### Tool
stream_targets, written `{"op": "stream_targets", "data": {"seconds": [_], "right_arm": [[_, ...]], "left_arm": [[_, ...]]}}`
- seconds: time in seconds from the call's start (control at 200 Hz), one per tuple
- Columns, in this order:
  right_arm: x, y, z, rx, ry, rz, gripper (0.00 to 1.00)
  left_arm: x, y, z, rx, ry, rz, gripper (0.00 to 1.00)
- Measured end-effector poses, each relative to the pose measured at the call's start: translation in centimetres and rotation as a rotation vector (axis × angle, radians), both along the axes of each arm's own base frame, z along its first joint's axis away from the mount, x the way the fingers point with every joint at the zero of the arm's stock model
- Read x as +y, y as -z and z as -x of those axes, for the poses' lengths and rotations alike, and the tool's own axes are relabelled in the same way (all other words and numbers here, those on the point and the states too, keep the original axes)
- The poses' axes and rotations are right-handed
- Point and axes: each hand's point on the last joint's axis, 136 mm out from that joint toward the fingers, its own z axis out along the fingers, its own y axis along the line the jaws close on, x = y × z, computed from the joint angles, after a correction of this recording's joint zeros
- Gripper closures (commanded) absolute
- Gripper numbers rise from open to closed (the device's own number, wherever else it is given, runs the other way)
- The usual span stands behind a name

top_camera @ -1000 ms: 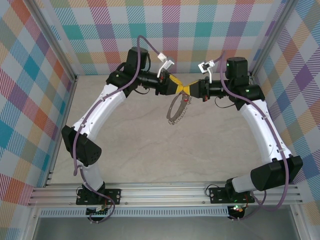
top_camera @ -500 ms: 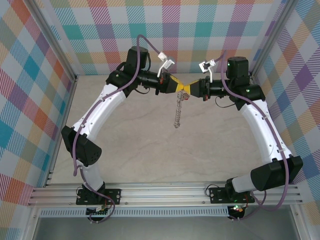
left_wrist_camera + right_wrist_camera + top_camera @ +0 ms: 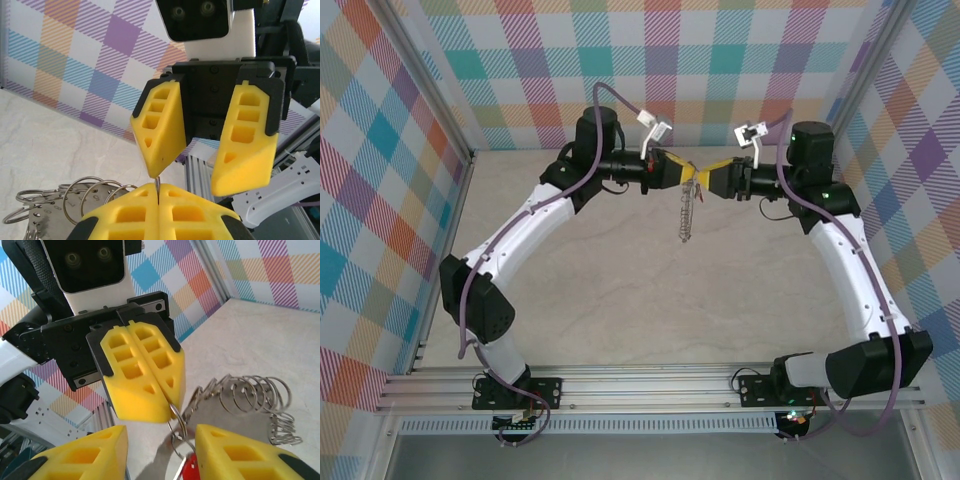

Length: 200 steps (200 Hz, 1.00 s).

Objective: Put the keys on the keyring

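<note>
From above, I see the left fingers pinched shut on the large grey metal hoop edged with chain-like loops, which dangles over the pale desk. The right fingers are just beside them. On the left wrist, my shut fingers clamp a thin metal edge. On the right wrist, the small red plastic key tag hangs between the parted right fingers.

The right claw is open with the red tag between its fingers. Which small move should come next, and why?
Probably draw the right claw straight back, slowly. Its jaws stand apart and grip nothing, the left claw is shut on the keyring, and the red tag seems to hang from it. Backing off would show whether the tag holds there.
</note>
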Motion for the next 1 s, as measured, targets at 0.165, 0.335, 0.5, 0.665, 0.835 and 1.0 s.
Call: {"op": "stream_targets", "data": {"seconds": [0.165,0.335,0.5,0.665,0.835,1.0], "right_arm": [[-0.1,0.7,0.0,0.019,0.002,-0.016,0.59],[0.0,1.6,0.0,0.051,-0.009,-0.034,0.59],[0.3,1.0,0.2,0.044,-0.035,-0.064,0.59],[0.4,1.0,0.2,0.052,-0.052,-0.088,0.62],[0.6,0.7,0.3,0.051,-0.065,-0.107,0.72],[0.7,0.3,0.5,0.049,-0.089,-0.128,0.88]], "left_arm": [[0.4,-1.8,0.4,-0.033,-0.01,0.038,1.0],[0.6,-3.0,0.8,-0.057,-0.01,0.063,1.0],[0.6,-3.0,0.8,-0.05,-0.011,0.064,1.0],[0.6,-3.0,0.8,-0.039,-0.012,0.065,1.0],[0.6,-3.2,0.8,-0.045,-0.012,0.071,1.0],[0.6,-3.2,0.7,-0.044,-0.013,0.076,1.0]]}}
